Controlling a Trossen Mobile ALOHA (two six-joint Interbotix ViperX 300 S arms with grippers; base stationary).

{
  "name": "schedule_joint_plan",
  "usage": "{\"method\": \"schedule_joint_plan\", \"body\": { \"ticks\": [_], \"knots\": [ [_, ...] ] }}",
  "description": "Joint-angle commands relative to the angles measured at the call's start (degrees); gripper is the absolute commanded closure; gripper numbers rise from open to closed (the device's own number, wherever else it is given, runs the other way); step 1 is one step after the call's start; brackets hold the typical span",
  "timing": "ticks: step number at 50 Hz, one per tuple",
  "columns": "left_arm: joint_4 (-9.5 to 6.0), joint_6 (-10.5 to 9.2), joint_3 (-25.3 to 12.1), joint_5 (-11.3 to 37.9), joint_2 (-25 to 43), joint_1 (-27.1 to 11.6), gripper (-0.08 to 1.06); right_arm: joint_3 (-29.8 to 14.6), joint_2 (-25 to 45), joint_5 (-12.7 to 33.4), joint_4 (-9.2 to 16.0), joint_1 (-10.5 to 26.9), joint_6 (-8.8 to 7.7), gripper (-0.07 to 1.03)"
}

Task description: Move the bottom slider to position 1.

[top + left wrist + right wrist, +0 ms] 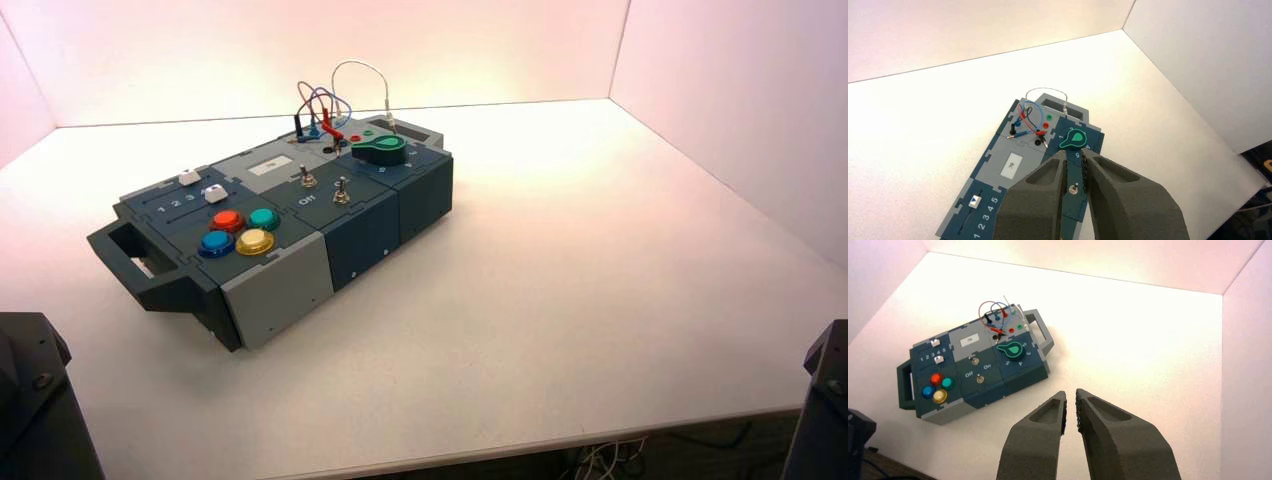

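Left pincer (1074, 154) and right pincer (1071, 394), tips apart, are being held at eight and four o'clock (likely for bottom slider (215, 193) access).

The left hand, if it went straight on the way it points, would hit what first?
Probably the box's dark blue panel by the green knob, or that knob; depth ahead of the left hand is unclear.

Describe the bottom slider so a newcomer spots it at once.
Find the dark blue and grey box, then the panel with the digit row at its left end. The slider is the small white boxy knob between that row and the coloured round buttons; its white twin lies across the digits, farther from the buttons.
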Motion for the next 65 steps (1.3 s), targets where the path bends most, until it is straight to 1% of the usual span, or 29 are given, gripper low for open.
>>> {"method": "schedule_joint_plan", "body": {
  "ticks": [1,13,16,21,28,32,39,46,52,57,60,65],
  "knots": [
    [-0.09,-0.09,-0.5,0.0,0.2,-0.2,0.80,-1.1,0.3,-0.3,0.1,0.1,0.18,0.84],
    [-0.18,-0.09,-0.2,0.7,0.4,-0.1,0.80,-1.1,0.4,0.3,0.1,0.1,-0.09,0.84],
    [0.00,-0.09,-0.2,1.1,0.7,-0.2,0.80,-1.6,1.2,0.4,0.1,0.1,-0.26,0.84],
    [0.62,0.00,-0.4,2.1,1.6,-0.2,0.80,-3.5,4.3,1.3,0.1,0.2,-0.79,0.84],
    [1.23,0.00,-0.8,5.3,3.9,0.3,0.80,-6.1,8.6,1.3,0.2,0.4,-0.88,0.85],
    [1.41,0.00,-0.9,6.7,5.0,1.3,0.80,-7.3,10.8,0.8,0.2,0.5,-0.88,0.86],
    [1.58,0.09,-1.0,9.3,7.4,4.8,0.80,-9.1,13.8,-1.1,0.2,1.1,-1.05,0.89],
    [2.02,0.53,-1.0,11.5,9.1,7.5,0.81,-10.7,17.2,-2.6,0.3,1.4,-1.05,0.95],
    [2.29,1.41,-1.1,11.8,10.3,7.8,0.83,-12.5,20.9,-3.2,0.3,1.8,-1.05,0.97],
    [2.29,1.67,-1.1,12.0,11.6,7.7,0.85,-14.1,24.0,-3.9,0.3,2.7,-1.05,0.98],
    [2.29,1.85,-1.0,12.7,13.0,7.7,0.90,-14.9,25.7,-4.5,0.3,3.4,-1.05,0.98],
    [2.37,2.46,-1.0,14.0,15.0,7.8,0.92,-16.7,29.0,-5.5,0.3,3.9,-1.14,0.98]
  ]
}}
